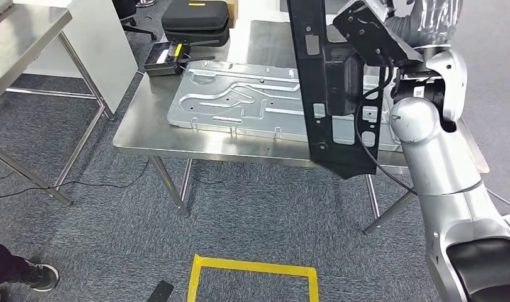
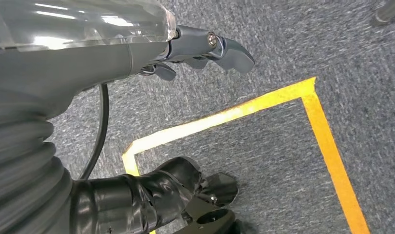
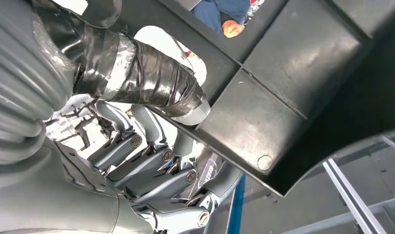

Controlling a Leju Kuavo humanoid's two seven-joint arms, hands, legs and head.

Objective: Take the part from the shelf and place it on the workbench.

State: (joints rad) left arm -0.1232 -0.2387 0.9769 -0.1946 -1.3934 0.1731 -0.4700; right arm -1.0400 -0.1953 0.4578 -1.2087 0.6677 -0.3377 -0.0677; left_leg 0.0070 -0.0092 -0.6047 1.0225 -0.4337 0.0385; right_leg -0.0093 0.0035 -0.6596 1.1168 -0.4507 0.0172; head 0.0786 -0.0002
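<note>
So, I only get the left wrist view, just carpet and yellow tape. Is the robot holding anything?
Observer: Yes, the right hand grips a long black metal part, held upright.
Operator: Is it on the table yet?
Observer: No, it hangs in the air before the steel workbench.
Operator: Anything on there already?
Observer: A silver pressed metal panel lies flat on it.

The robot's left hand (image 2: 195,53) hung empty, fingers (image 2: 234,51) apart, above grey carpet (image 2: 263,161) marked by yellow tape (image 2: 327,141).
</note>
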